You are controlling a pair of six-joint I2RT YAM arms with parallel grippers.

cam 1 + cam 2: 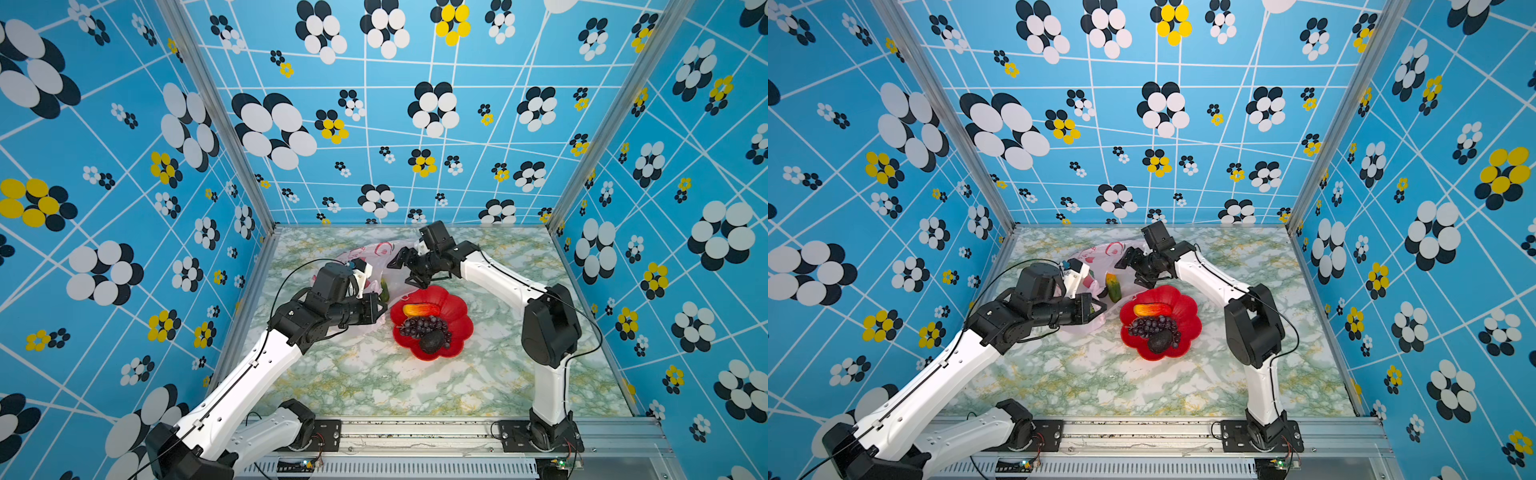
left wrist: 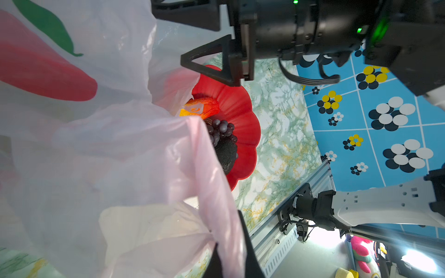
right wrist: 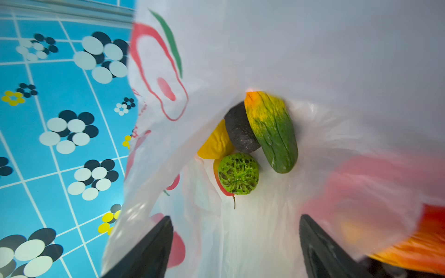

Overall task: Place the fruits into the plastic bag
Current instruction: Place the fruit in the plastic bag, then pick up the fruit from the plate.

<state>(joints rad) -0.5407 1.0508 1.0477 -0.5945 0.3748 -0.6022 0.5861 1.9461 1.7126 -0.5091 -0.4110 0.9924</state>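
Filling the plastic bag (image 1: 374, 253): three fruits are left on the red dish (image 1: 463, 316).
In a top view the left gripper (image 1: 380, 309) pinches the bag's edge; the right gripper (image 1: 405, 272) hangs spread and empty at its mouth; mango (image 1: 420, 309), grapes (image 1: 424, 326) and avocado (image 1: 432, 341) sit on the dish. Left wrist: film clamped in the jaws. Right wrist: green-orange fruit (image 3: 272, 134), dark fruit (image 3: 240, 132), yellow fruit (image 3: 216, 142) and netted green fruit (image 3: 238, 173) inside. Next, probably, a reach for the mango.

White link shells (image 1: 249, 374), black joint housings (image 1: 548, 324), black ribbon cable (image 2: 313, 81), screw-dotted black base plates (image 1: 515, 434).
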